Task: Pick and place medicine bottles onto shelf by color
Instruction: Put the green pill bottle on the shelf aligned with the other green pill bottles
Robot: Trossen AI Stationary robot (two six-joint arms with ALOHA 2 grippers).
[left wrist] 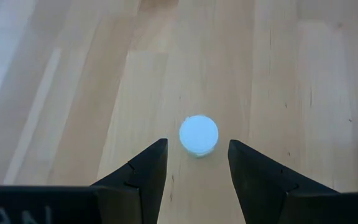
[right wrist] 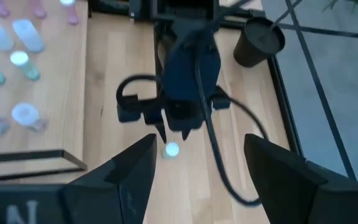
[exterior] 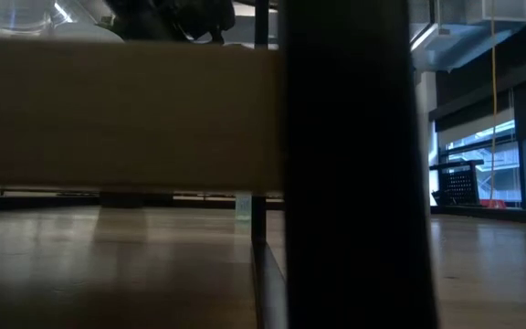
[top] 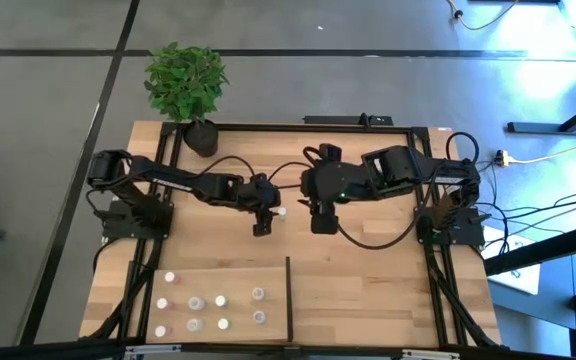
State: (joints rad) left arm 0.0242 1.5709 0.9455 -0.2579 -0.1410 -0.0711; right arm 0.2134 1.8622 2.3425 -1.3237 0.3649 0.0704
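One small whitish medicine bottle (left wrist: 199,134) stands upright on its base on the wooden tabletop, near the middle (top: 281,212). My left gripper (left wrist: 197,144) hovers over it, open, one fingertip on either side of the bottle's round top and a gap on both sides. My right gripper (right wrist: 199,138) is open and holds nothing; it hangs higher, just to the right (top: 322,222), looking down on the left gripper and the bottle (right wrist: 171,149). The shelf (top: 238,320) lies at the table's near left with several bottles (top: 196,302) standing on it.
A black plant pot (top: 201,137) with a green plant stands at the far left corner. The shelf's black divider rail (top: 288,295) runs along its right side. Bare tabletop (top: 378,290) lies to the right of the shelf. Cables loop between the two arms.
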